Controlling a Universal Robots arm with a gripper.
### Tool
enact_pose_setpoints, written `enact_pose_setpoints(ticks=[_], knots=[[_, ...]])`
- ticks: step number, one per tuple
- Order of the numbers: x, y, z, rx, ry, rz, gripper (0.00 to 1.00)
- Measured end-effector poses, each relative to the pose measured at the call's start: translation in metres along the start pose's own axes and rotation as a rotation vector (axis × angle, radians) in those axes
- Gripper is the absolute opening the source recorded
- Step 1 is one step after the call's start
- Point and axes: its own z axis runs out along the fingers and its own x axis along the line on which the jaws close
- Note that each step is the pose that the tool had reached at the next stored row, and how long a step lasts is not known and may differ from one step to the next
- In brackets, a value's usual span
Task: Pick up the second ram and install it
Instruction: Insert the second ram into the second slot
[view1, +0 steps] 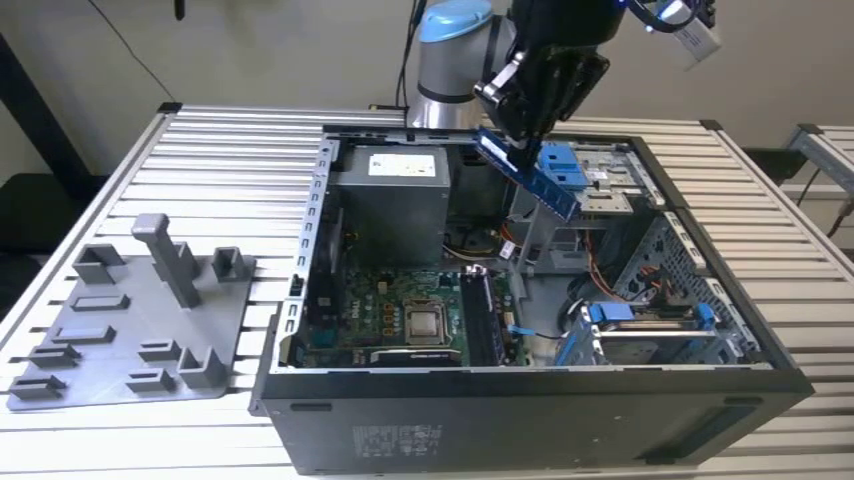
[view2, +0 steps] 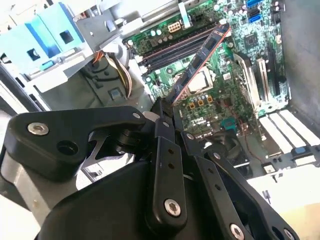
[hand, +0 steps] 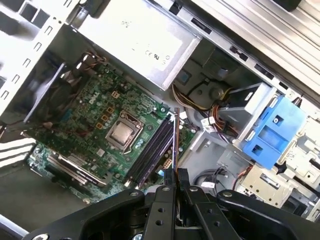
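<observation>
One thin blue-black memory stick (view1: 541, 180), pinched near its middle in the black hand (view1: 511, 135), hangs above the grey computer case (view1: 534, 420).

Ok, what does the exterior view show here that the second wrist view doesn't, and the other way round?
Of the two, the exterior view has the grey fixture tray on the slatted table, at the exterior view's left of the computer case. The second wrist view has the black finger links with their screws, close up. Both share the gripper shut on the second ram, tilted above the motherboard.
</observation>
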Motion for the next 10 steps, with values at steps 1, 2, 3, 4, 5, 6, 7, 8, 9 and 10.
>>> enact_pose_setpoints(ticks=[1,2,3,4,5,6,7,8,9,10], knots=[[0.0,0.0,0.0001,0.0004,-0.0008,0.015,0.13],[0.0,0.0,0.0003,0.0008,-0.0017,0.031,0.13],[0.0,0.0,0.0004,0.0013,-0.0026,0.046,0.13],[0.0,0.0,0.0006,0.0017,-0.0035,0.062,0.13],[0.0,0.0,0.0008,0.0022,-0.0043,0.077,0.13],[0.0,-0.0001,0.0009,0.0027,-0.0051,0.092,0.13],[0.0,-0.0001,0.0011,0.0032,-0.0059,0.107,0.13],[0.0,-0.0001,0.0012,0.0037,-0.0069,0.125,0.13],[0.0,-0.0001,0.0014,0.0041,-0.0078,0.141,0.13],[0.0,-0.0001,0.0016,0.0045,-0.0087,0.156,0.13]])
